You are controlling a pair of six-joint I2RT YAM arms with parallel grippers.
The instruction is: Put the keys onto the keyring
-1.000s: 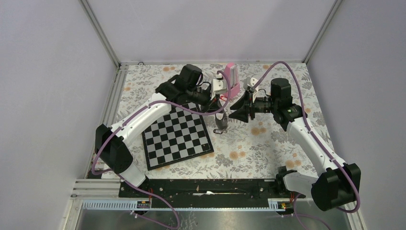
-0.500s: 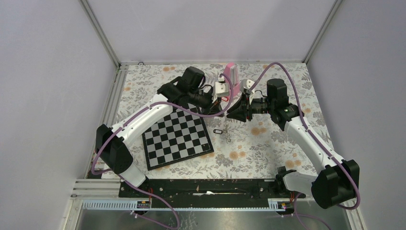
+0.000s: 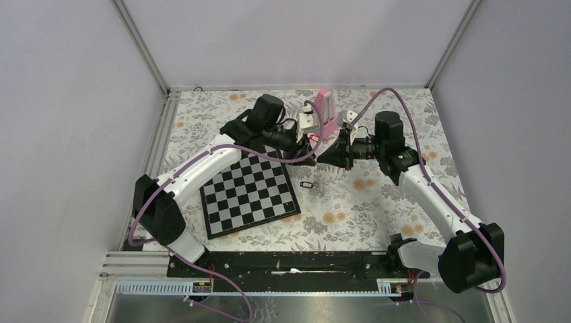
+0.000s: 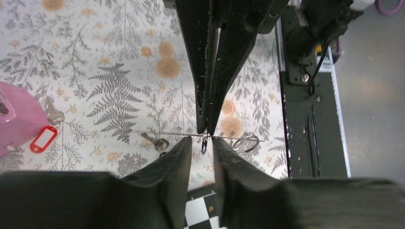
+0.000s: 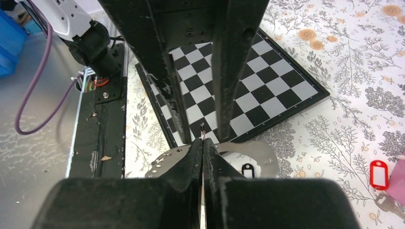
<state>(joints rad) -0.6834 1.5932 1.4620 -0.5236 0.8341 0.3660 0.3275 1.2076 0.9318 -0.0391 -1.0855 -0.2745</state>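
The keyring is a pale translucent strap [image 5: 260, 151] in the right wrist view; in the left wrist view it shows edge-on as a thin line [image 4: 157, 134] with a wire ring [image 4: 246, 143] at one end. My right gripper [image 5: 202, 142] is shut on it. It also shows in the top view [image 3: 321, 159] and the left wrist view [image 4: 204, 132]. My left gripper [image 4: 204, 142] is open, its fingertips on either side of the right gripper's tips; the top view shows it as well [image 3: 314, 142]. A dark-silver key [image 4: 155, 141] lies on the cloth. The red-headed key [image 4: 44, 139] lies by the metronome, also in the right wrist view [image 5: 379, 174].
The pink metronome [image 3: 325, 108] stands just behind the grippers. The chessboard [image 3: 249, 192] lies to the left and near. A small black-rimmed tag [image 3: 306, 184] lies on the flowered cloth beside the board. The black base rail [image 3: 296, 266] runs along the near edge.
My right gripper has moved left and met the left gripper's tips. The pale strap that hung below the left gripper a second ago no longer hangs there.
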